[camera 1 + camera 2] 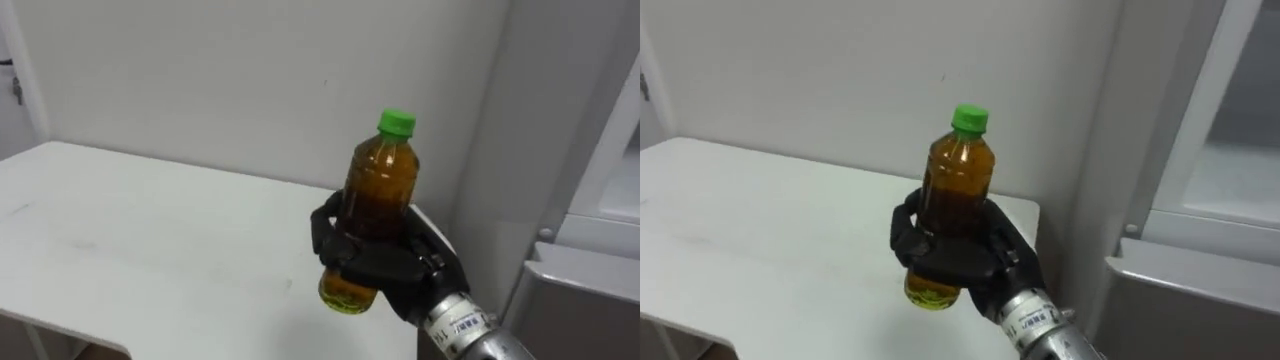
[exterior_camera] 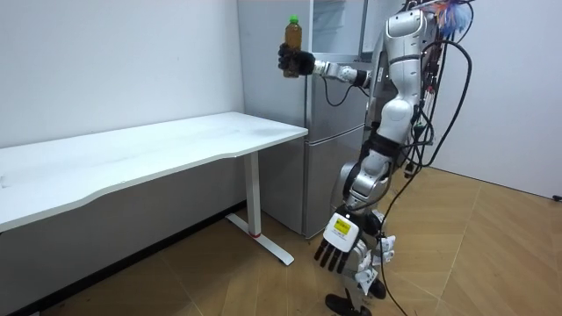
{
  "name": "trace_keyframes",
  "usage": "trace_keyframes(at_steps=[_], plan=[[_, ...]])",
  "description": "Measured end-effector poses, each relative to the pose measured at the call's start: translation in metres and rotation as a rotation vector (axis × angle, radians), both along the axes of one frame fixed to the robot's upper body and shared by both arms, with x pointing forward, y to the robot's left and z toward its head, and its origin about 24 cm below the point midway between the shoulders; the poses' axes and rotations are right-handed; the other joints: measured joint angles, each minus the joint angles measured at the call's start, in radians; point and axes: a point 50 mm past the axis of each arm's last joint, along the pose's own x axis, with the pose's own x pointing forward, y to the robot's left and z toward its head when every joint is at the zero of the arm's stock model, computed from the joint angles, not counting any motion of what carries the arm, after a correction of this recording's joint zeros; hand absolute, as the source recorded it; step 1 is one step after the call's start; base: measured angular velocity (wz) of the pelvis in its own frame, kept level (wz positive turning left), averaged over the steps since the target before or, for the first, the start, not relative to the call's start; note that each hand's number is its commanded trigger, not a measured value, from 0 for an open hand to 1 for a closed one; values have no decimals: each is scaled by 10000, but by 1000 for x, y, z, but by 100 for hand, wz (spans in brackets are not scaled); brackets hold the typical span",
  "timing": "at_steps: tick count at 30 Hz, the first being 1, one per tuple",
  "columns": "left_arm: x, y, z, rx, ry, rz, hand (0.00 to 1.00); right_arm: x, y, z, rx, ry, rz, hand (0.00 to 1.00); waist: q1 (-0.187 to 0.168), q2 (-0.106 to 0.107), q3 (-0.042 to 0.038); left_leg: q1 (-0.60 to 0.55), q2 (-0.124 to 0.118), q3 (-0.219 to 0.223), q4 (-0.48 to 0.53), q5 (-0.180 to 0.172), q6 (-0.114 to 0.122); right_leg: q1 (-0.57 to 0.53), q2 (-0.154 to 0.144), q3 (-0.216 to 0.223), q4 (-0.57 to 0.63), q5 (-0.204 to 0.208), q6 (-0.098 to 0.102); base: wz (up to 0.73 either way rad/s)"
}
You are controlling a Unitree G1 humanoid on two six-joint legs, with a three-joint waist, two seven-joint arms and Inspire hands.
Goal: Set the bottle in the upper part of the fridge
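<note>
An amber bottle [image 1: 377, 195] with a green cap [image 1: 397, 123] stands upright in the air, with my right hand [image 1: 385, 262] shut round its lower half. It hangs above the white table's right end, left of the tall grey fridge [image 1: 520, 140]. The fridge's upper compartment [image 1: 1240, 160] shows pale and open at the right. In the room view I stand in front of the fridge [image 2: 332, 132], right arm stretched out to the room view's left with the bottle [image 2: 292, 35] at head height. My left hand [image 2: 338, 253] hangs low by my legs, fingers straight.
The white table [image 1: 120, 230] runs along the white wall to my left, and its right end stops just short of the fridge's side. A grey ledge of the lower fridge [image 1: 590, 290] juts out at the lower right. Wooden floor [image 2: 492, 254] lies behind me.
</note>
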Motion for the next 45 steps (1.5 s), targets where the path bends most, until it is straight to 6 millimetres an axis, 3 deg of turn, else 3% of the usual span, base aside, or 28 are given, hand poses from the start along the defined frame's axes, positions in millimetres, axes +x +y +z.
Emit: trace_keyframes(at_steps=[9, 12, 17, 28, 33, 39, 45], plan=[[-15, 1, 0, 19, 203, 531, 0, -14, -20, 59, 942, -2247, -420, 100, -470, -19, -9, 100, -44, -12, -6, -26, 37, 24, 18, 111, -149, -8, 37, -2], [-22, -5, -1, -103, 351, 621, 0, -19, -28, 73, 984, -2966, -764, 100, -758, 64, 30, 119, -39, -34, -8, -49, 37, 155, 41, 100, -181, 6, 56, 5], [-21, -7, -2, -93, 292, 713, 0, -29, -49, 92, 1290, -3836, -1797, 100, -978, 86, 10, 89, -21, -17, -86, -54, 27, -12, 55, 125, -163, 6, 56, -4], [-26, -4, -1, 232, 18, 1116, 0, -39, -96, 100, 1467, -4186, -3964, 100, -1780, 51, -55, 239, 1, 88, -82, -148, 2, 60, 131, 504, -126, 9, 55, -9], [-37, -6, -1, 204, 229, 1299, 0, -52, -116, 103, 1631, -4418, -4974, 100, -2038, 188, -134, 327, 69, 85, 25, -366, -15, 163, 239, 701, -129, 9, 55, -14], [-39, -7, -1, 211, 132, 1846, 0, -70, -134, 106, 1845, -4767, -6165, 100, -2296, 217, -117, 393, 84, 87, -6, -382, -35, 198, 293, 866, -158, 6, 49, -6], [-40, -5, 0, 408, 120, 1944, 0, -74, -143, 101, 1946, -4512, -6884, 100, -2495, 152, -73, 432, 72, 87, -20, -383, -37, 100, 312, 969, -156, -17, 21, -6]])
